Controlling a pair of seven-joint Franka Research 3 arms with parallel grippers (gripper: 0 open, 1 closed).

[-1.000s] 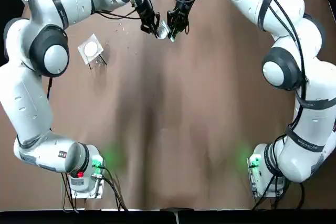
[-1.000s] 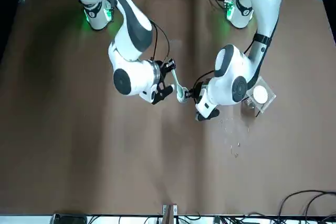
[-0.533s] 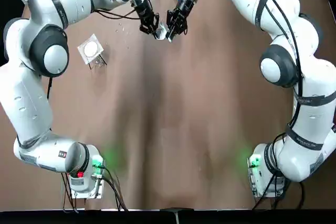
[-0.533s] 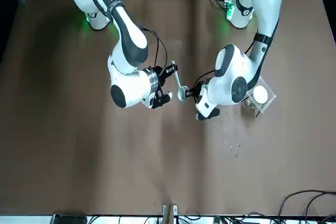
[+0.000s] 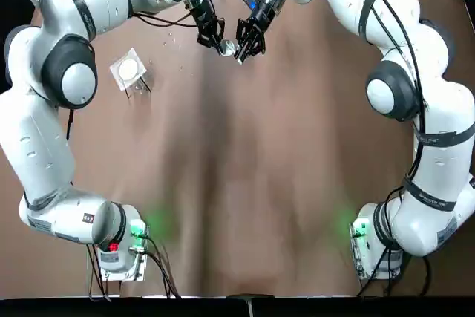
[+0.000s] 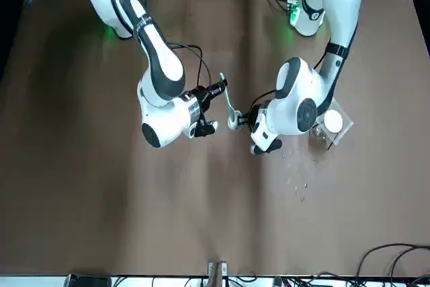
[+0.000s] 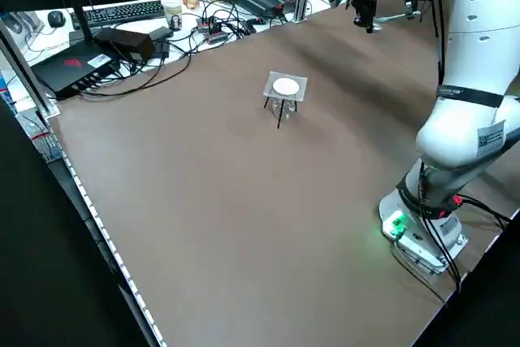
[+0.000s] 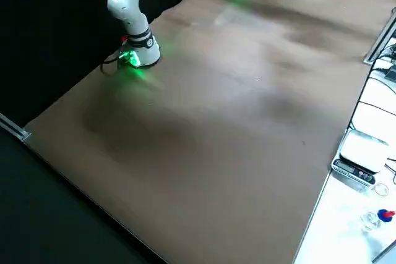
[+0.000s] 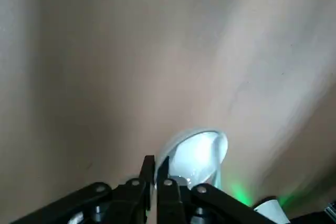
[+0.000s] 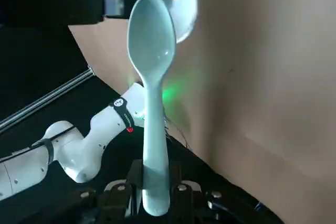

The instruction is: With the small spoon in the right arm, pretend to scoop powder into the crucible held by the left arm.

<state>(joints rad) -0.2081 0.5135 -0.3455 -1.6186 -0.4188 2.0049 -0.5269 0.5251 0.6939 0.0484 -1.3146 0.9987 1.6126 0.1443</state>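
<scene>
A small white crucible (image 5: 227, 47) hangs above the far middle of the table, and my left gripper (image 5: 215, 36) is shut on its rim. The left wrist view shows the crucible (image 9: 198, 152) pinched between the two fingers, its mouth tilted. My right gripper (image 5: 250, 33) is shut on the handle end of a small pale spoon (image 6: 229, 103). The spoon stands steeply, with its bowl down at the crucible (image 6: 241, 123). In the right wrist view the spoon (image 10: 153, 72) reaches to the crucible's (image 10: 184, 1) rim.
A small clear stand with a white disc (image 5: 128, 70) sits on the table to the left of the grippers. Pale specks (image 6: 299, 183) lie scattered near it. Cables and a keyboard (image 7: 130, 12) crowd the bench beyond the far edge.
My right wrist has turned and drawn back, raising the spoon's handle so the spoon stands steeper over the crucible. The left gripper and crucible have barely moved.
</scene>
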